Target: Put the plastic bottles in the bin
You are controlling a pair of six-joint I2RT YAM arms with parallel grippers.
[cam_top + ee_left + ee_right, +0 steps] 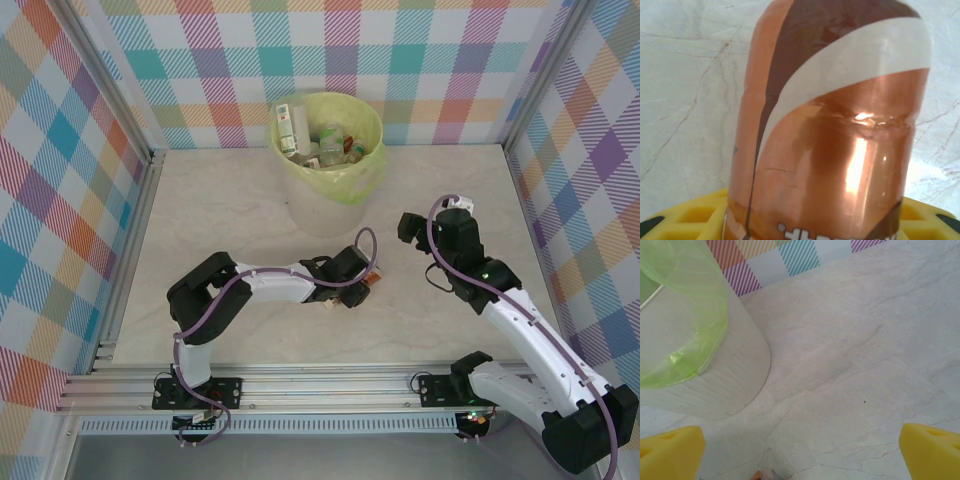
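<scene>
While the left gripper (358, 290) is clenched on a brown-and-orange-labelled bottle (840, 140) near the middle of the tabletop (240, 200), the right gripper (412, 228) hangs released to its right, fingers (932, 452) spread wide (yellow pads). Toward the far edge stands the bin (335, 210), lined with a pale green bag (368, 165), several other bottles (325, 140) already inside.

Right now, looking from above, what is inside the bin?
Several plastic bottles lie piled inside the bin, against its pale green bag. Anything under the top bottles, and the bin's bottom, is covered.
</scene>
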